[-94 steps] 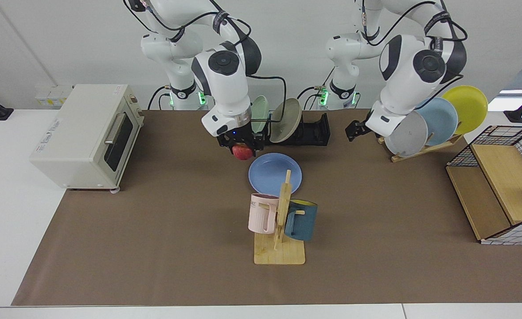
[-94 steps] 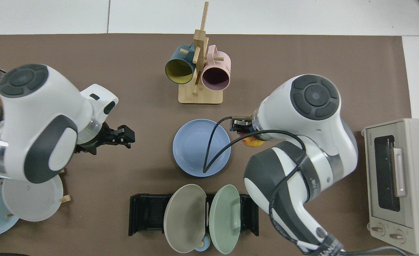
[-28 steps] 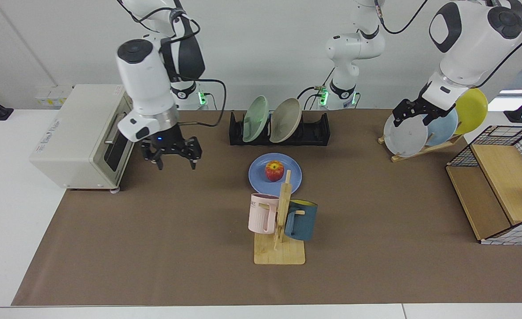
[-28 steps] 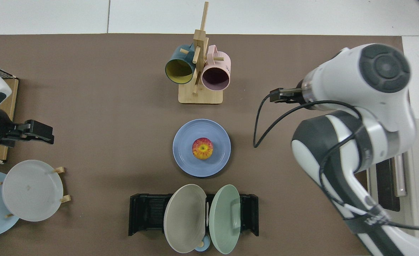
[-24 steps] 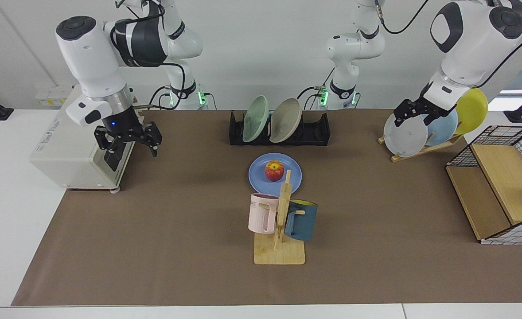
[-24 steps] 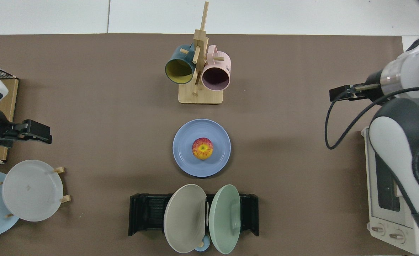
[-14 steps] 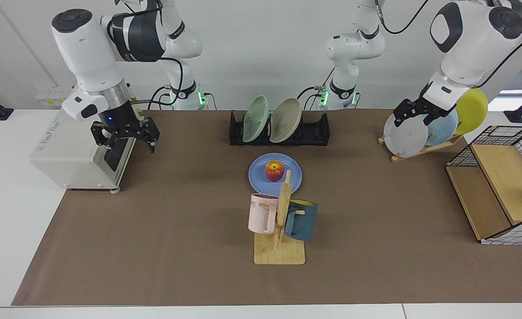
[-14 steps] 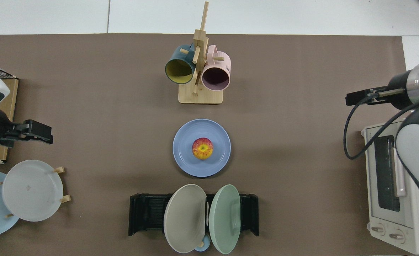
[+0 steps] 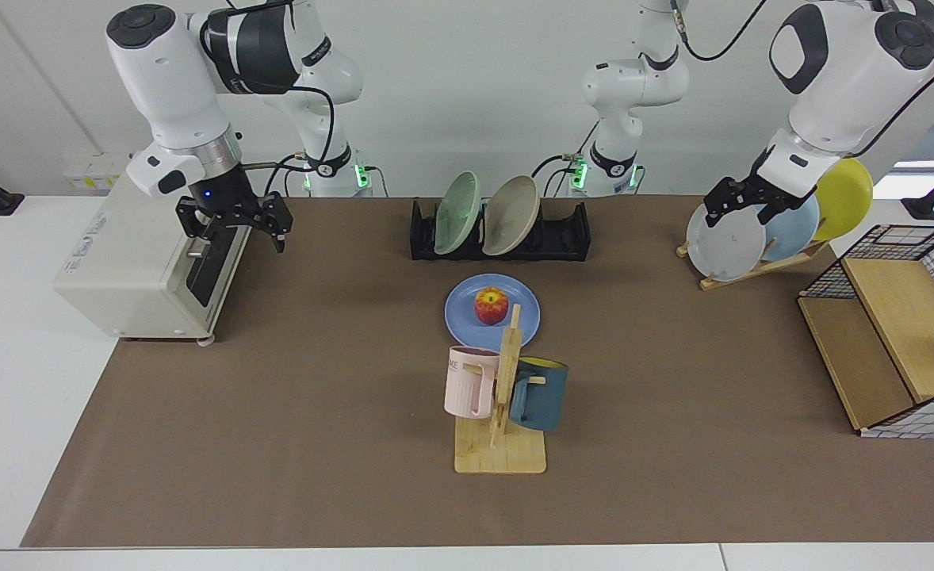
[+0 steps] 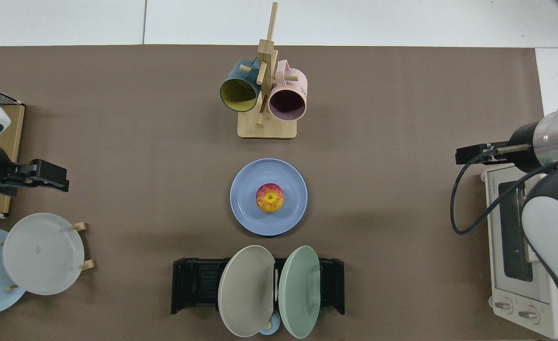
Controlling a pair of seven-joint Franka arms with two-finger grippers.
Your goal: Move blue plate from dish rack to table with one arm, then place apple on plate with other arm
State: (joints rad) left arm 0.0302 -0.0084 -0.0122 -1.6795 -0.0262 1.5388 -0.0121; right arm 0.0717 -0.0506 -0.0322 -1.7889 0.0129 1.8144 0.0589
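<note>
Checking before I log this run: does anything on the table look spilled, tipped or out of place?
Nothing stands out. The apple sits upright mid blue plate, flat on the table. Right gripper hangs open by the toaster oven; left gripper open by the grey plate.

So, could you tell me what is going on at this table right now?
Nothing is being handled at this moment. The blue plate lies flat on the table in front of the dish rack, and the apple sits on it. The right gripper hangs open and empty beside the toaster oven. The left gripper waits, open, in front of the grey plate on the wooden stand.
</note>
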